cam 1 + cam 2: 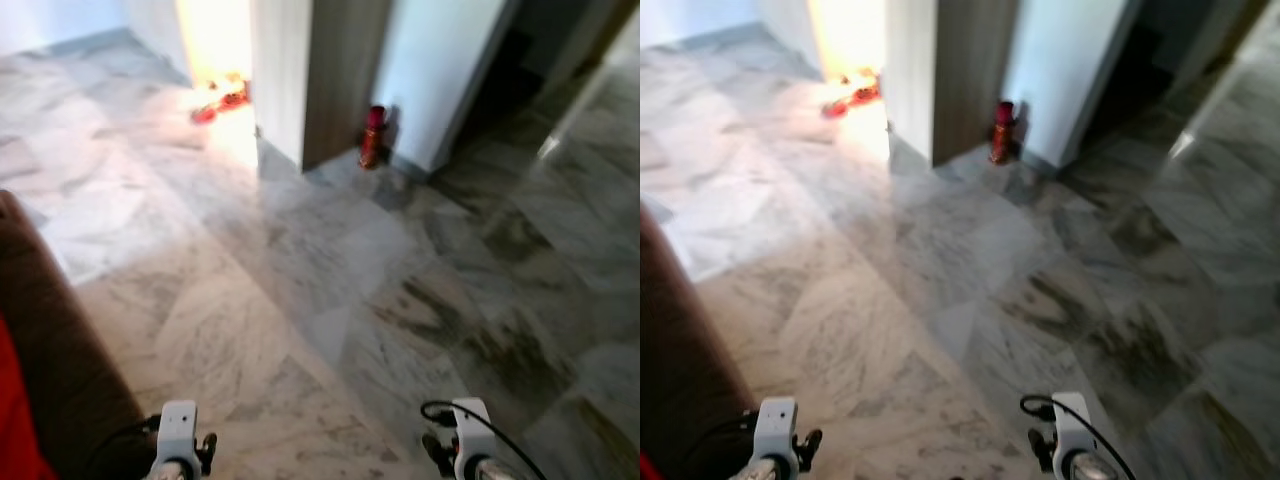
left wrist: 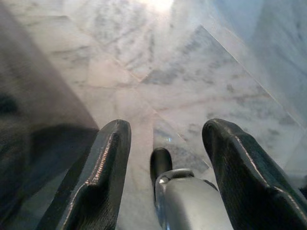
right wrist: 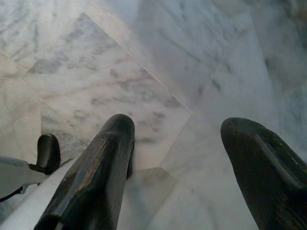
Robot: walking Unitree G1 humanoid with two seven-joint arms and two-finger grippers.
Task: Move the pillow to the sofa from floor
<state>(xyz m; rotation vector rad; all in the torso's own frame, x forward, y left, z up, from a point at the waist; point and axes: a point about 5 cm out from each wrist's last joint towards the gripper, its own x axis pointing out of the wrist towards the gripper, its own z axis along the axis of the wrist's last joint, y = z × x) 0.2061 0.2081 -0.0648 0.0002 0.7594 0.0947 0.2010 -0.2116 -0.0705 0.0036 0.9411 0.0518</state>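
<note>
Marble floor (image 1: 330,290) spreads ahead of both grippers — left gripper (image 2: 165,143) and right gripper (image 3: 177,139) hang spread and empty. No pillow visible; brown sofa (image 1: 50,340) lies beside the left gripper — walking on blind risks missing the pillow.

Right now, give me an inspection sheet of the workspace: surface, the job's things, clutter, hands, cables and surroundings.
Surface: grey-white marble floor, bare ahead, sunlit patch far off.
Job's things: brown sofa edge at the robot's left, something red on it, too cropped to identify; pillow nothing seen.
Clutter: red cylinder standing at the wall base; small red items on the floor in the bright doorway, too blurred to name.
Hands: left hand open, holding nothing, above the floor; right hand open, holding nothing, above the floor.
Cables: black cable looped at the right wrist.
Surroundings: white wall with wood panel, dark opening beyond.
</note>
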